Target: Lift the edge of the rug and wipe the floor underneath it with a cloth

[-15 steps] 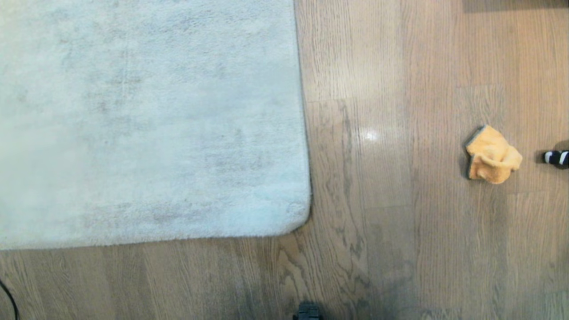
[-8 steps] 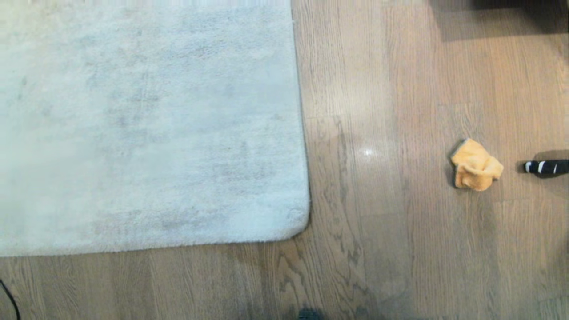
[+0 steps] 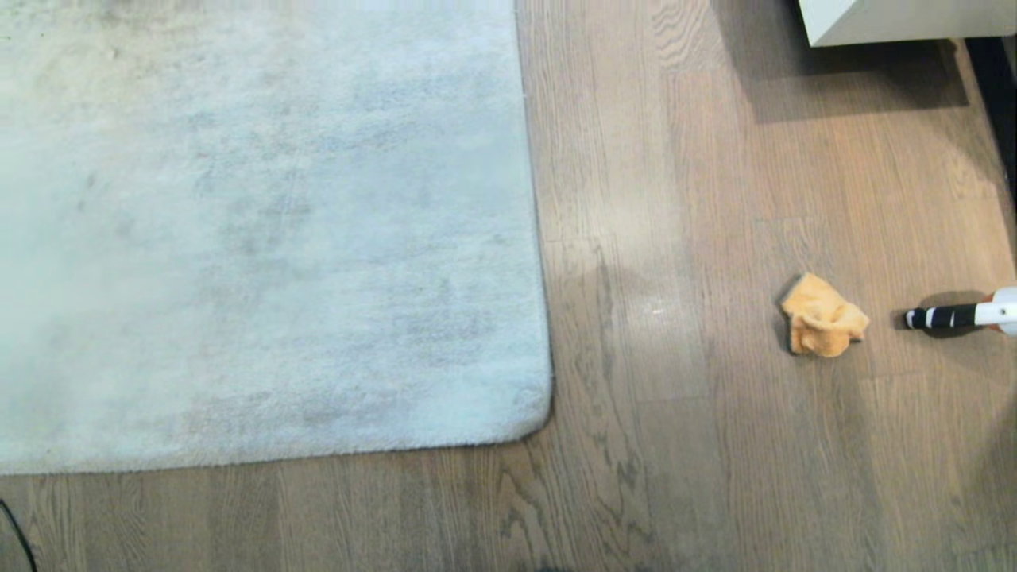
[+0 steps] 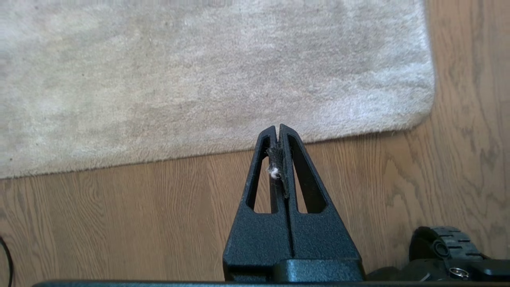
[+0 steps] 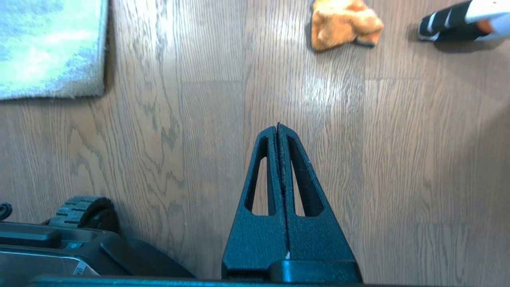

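1. The head view has tilted over the last second: the rug, the cloth (image 3: 823, 326) and the floor (image 3: 675, 445) all slid down the picture together, and a white cabinet corner (image 3: 890, 20) has come into sight at the far right. That is the camera moving, not the things; the rug edge (image 3: 536, 238) lies as flat as before.
2. For the task this reads as the robot settling its view before starting: nothing has been lifted or wiped yet.
3. The cloth sits crumpled on the bare planks, well apart from the rug's rounded corner (image 3: 532, 417), off to the robot's right. Just beyond it lies a black-and-white striped tip of some tool (image 3: 941, 317).
4. The left gripper (image 4: 277, 129) is clenched, holding nothing, though a speck of white fluff clings between its fingers. It hangs above the floor near the rug's near border.
5. The right gripper (image 5: 277, 127) is likewise pressed shut and empty, above open floor, with the cloth ahead of it.
6. Neither arm shows in the head view. The striped tool is cut off by the frame, so what it is stays unclear, possibly a brush or a bottle. The rug runs out of view on the left and far sides.
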### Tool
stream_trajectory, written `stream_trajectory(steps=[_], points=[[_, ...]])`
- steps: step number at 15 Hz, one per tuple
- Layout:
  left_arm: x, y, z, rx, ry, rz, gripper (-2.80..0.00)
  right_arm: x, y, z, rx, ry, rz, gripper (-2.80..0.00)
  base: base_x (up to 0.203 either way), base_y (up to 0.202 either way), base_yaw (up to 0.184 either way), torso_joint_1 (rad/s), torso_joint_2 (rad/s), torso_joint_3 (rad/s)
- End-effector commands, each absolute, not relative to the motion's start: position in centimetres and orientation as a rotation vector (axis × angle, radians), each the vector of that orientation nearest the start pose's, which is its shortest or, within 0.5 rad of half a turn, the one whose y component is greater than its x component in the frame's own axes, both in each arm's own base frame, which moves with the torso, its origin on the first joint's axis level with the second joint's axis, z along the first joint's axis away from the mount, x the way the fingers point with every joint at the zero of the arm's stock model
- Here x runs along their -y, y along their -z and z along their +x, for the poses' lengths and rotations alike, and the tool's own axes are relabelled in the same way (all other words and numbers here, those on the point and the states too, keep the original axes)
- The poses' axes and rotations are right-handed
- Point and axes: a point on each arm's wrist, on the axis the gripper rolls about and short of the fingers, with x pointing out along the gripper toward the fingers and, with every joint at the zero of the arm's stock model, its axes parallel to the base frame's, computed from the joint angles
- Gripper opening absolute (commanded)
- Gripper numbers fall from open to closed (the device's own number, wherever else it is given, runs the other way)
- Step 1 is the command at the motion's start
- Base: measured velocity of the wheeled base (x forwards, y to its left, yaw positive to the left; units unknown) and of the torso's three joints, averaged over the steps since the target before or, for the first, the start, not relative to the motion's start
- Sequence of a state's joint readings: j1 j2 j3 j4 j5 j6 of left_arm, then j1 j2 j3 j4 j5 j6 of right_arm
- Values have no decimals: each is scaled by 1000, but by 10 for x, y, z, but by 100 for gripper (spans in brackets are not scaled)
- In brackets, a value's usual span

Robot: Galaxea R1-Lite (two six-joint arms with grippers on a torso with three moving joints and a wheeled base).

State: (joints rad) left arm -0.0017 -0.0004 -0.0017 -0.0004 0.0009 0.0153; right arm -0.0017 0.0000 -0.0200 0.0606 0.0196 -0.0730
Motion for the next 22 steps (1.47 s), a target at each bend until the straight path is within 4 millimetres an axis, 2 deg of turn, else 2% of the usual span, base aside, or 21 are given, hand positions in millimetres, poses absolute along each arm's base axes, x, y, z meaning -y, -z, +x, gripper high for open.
stream_trajectory(steps=[1,22], points=[[0,-76,-23,3,2,15,-280,0,-75,-24,-42,-20,-73,-280,0,0,0,7,0,198],[0,-76,-23,3,0,15,-280,0,-75,-24,-42,-20,-73,-280,0,0,0,2,2,203]])
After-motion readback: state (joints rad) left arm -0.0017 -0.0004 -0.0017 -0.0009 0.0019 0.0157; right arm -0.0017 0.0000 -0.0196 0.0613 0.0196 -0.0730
